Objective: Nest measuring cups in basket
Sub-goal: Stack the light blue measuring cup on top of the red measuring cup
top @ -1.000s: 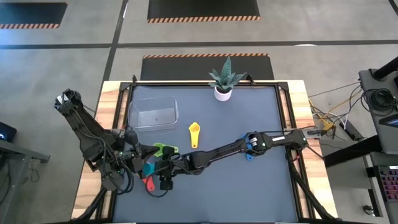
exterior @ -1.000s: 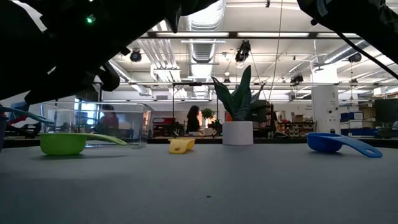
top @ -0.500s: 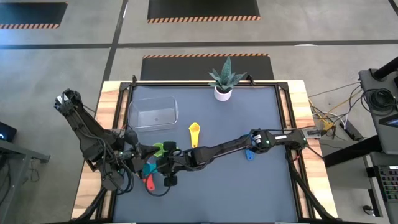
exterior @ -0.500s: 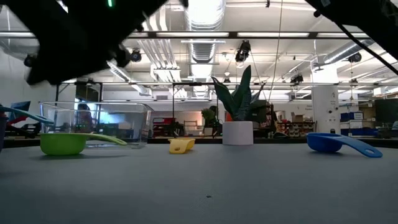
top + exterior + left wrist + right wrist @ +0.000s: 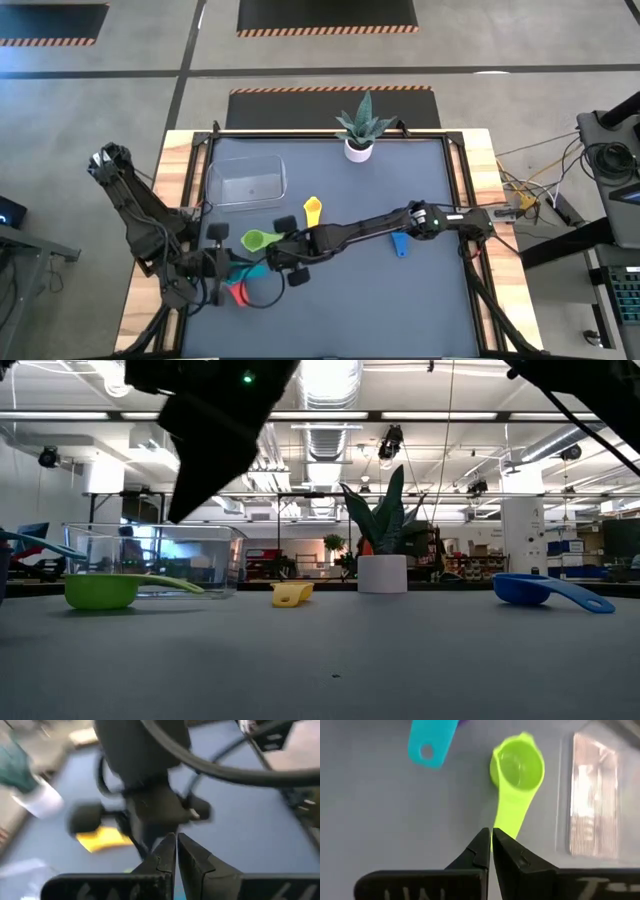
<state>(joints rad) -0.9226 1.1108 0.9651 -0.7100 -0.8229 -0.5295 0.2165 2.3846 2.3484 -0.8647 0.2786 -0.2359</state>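
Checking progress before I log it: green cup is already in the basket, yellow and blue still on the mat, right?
Not quite. The green cup is not in the basket; it lies on the mat just outside it, beside the right gripper. The high view shows this. The yellow cup and blue cup are on the mat.

Even overhead light fills the high view, with only faint shadows on the desk (image 5: 430, 290). In the low view, ceiling strip lights (image 5: 320, 382) glare white and the near arm is a dark silhouette. The left wrist view is heavily motion-blurred; the right wrist view is sharp.
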